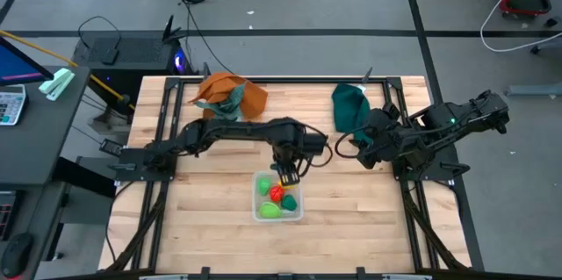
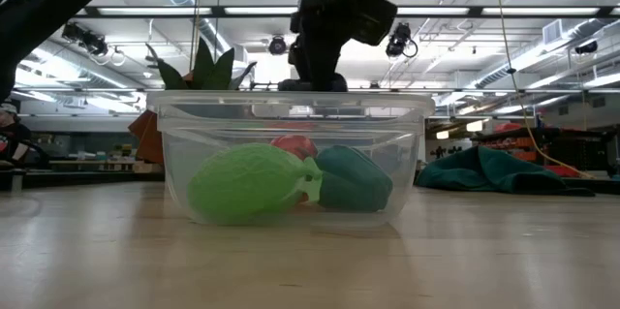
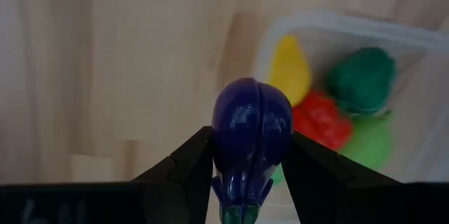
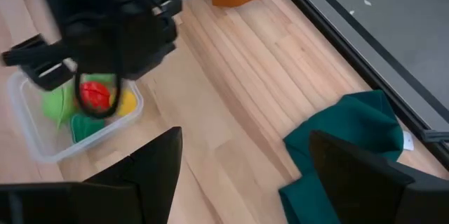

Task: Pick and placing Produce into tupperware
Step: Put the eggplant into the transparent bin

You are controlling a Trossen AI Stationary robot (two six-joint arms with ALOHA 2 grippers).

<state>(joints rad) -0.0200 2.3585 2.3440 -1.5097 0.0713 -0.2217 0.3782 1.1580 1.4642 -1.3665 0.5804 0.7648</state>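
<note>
Two grippers: one at work over the container, one waiting off to the side.
Left gripper: pinching a purple eggplant between its two dark fingers, stem end toward the wrist.
Left gripper position: hanging above the far edge of the tupperware, near the middle of the table; in the low view it shows as a dark mass above the container's rim.
Eggplant: off the table, held over the wood just beside the container's corner, not inside it.
Right gripper: fingers spread wide, nothing between them.
Right gripper position: at the table's right side, near the dark green cloth, well apart from the tupperware.
Tupperware contents: a yellow piece, a red piece, a dark green piece and two light green pieces, lying close together.
Orange cloth: at the table's far edge, behind the left arm.
</note>
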